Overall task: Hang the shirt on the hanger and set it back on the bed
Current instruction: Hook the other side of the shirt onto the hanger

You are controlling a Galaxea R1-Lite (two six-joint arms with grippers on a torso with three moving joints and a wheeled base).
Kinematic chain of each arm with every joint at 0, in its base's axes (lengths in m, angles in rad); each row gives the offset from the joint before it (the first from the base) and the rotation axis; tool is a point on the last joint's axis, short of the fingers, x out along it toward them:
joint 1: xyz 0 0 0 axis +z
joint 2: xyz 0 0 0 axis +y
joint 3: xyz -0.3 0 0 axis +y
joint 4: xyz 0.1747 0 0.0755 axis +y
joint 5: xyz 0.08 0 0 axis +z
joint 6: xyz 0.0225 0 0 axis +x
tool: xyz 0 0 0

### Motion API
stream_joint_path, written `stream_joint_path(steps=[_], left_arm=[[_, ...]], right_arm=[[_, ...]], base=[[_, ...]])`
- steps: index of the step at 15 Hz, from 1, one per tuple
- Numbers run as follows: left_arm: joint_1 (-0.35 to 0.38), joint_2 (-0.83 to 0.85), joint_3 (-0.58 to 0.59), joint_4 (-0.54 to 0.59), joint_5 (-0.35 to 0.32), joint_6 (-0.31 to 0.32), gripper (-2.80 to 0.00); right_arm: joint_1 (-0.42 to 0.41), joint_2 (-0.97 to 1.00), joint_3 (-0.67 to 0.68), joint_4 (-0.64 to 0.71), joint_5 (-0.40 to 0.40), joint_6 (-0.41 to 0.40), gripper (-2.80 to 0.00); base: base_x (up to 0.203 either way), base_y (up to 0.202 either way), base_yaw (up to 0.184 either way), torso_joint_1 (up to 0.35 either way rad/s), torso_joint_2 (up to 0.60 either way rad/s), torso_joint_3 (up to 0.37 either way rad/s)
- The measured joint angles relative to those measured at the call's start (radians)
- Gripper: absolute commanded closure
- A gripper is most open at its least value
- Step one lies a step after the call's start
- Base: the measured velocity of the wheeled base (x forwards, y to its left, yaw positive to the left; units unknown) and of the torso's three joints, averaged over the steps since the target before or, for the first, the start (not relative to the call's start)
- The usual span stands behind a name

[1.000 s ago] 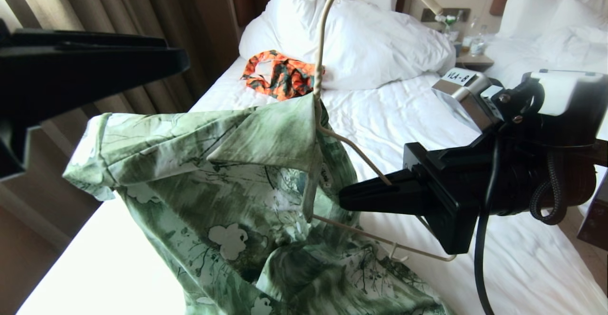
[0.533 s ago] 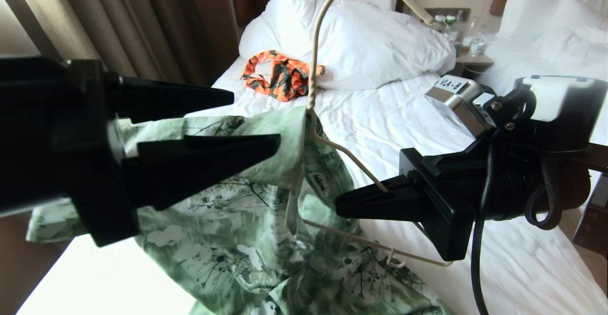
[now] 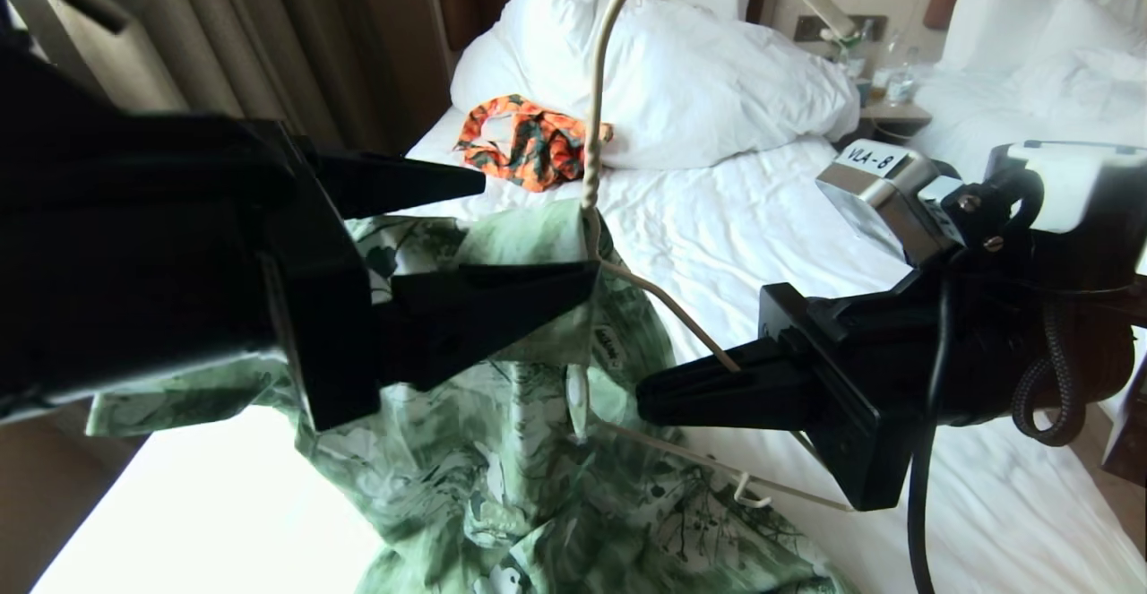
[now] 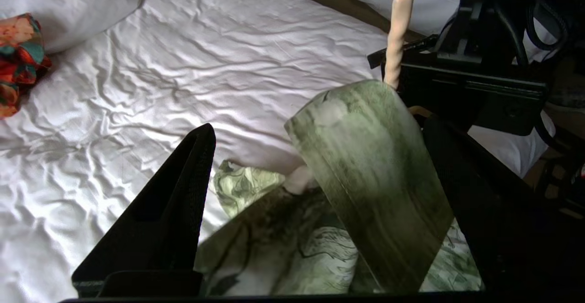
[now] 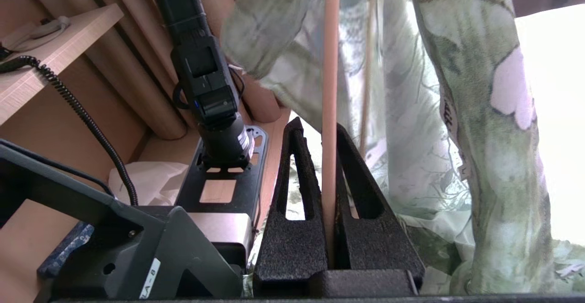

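**Draping half done: where the shirt could slip**

Holding the hanger (image 3: 599,173) by one sloping wire, the right hand (image 3: 645,392) sits at the right of the head frame, its jaws pinched tight on that wire, as the right wrist view shows plainly (image 5: 330,124). The hook rises to the top edge of the frame, above the pillows (image 3: 699,74). The shirt (image 3: 520,451) hangs from the hanger's neck at centre frame, its collar flap bunched against the twisted wire, while the rest spills down to the lower edge onto the bed (image 3: 789,218).

The left hand (image 3: 529,236) fills the left of the frame with its jaws spread wide, one above and one below the collar flap. Nothing is gripped; in the left wrist view the green flap (image 4: 370,179) stands loose between the two black fingers (image 4: 173,211).

Risks, as I judge them:

- Only one side of the shirt seems to bear on the wire. With the left hand free of the cloth, the weight of the fabric could drag the collar off the neck and drop the shirt in a heap.
- If the left hand closes where it is, it may catch the wire along with the collar and pull against the right hand's grip, twisting the hanger.
- The right hand holds a thin round wire off centre, so the hanger may swivel in the jaws under an uneven load.
- A bare notch hook (image 3: 748,493) at lower centre could snag cloth.
- An orange garment (image 3: 529,142) lies near the pillows at upper centre, so setting down there would tangle the two.
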Motion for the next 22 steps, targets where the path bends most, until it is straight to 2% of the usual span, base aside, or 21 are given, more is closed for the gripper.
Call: stream_joint_path(steps=[5,7,9,14,15,22], left_arm=[[0.001,0.018,-0.028,-0.002,0.002,0.035,-2.80],[-0.002,0.018,-0.012,0.000,0.001,0.037,-2.80],[-0.004,0.018,0.007,0.000,-0.003,0.069,-2.80],[-0.013,0.035,0.017,-0.001,-0.003,0.076,-2.80],[-0.014,0.039,0.017,-0.001,-0.002,0.077,0.00],[-0.014,0.057,0.021,-0.004,-0.001,0.088,0.00]], right_arm=[[0.000,-0.016,0.021,0.000,0.000,0.000,0.00],[0.000,-0.019,0.023,0.001,0.000,0.000,0.00],[0.000,-0.023,0.024,0.001,0.000,0.000,0.00],[-0.001,-0.029,0.039,-0.001,0.001,-0.001,0.00],[-0.002,-0.029,0.042,-0.001,0.001,-0.001,0.00],[-0.014,-0.029,0.044,0.001,-0.001,0.001,0.00]], base=[[0.000,0.000,0.000,0.000,0.00,0.000],[0.000,0.000,0.000,0.000,0.00,0.000],[0.000,0.000,0.000,0.000,0.00,0.000],[0.000,0.000,0.000,0.000,0.00,0.000],[0.000,0.000,0.000,0.000,0.00,0.000],[0.000,0.000,0.000,0.000,0.00,0.000]])
